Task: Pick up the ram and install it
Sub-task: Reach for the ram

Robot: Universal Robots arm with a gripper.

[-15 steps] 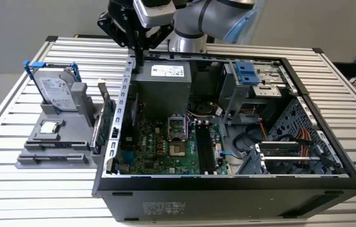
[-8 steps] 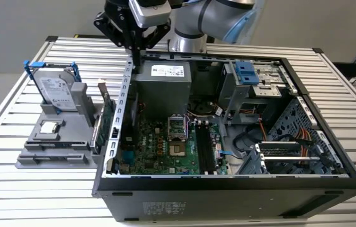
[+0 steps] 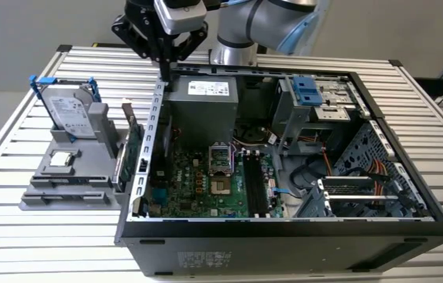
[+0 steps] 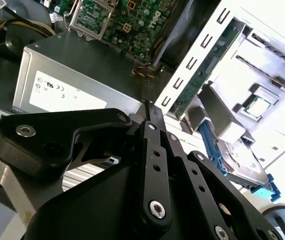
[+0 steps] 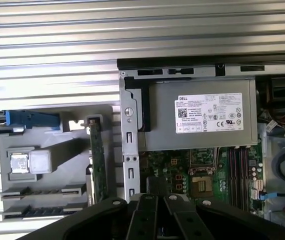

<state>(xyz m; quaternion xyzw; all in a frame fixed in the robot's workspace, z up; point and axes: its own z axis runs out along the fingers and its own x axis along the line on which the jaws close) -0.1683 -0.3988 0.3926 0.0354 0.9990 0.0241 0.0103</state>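
I have the claw [image 3: 163, 75] high over the back corner of the case, just above the power supply [image 3: 202, 112]; its jaws look pressed together with nothing between them. The ram [image 3: 132, 154] stands edge-on in the grey holder [image 3: 64, 194], just outside the case wall [image 3: 152, 135]. From the claw it lies lower and slightly toward the exterior view's left. Its long axis runs alongside that wall, as the first wrist view confirms [image 5: 98, 162]
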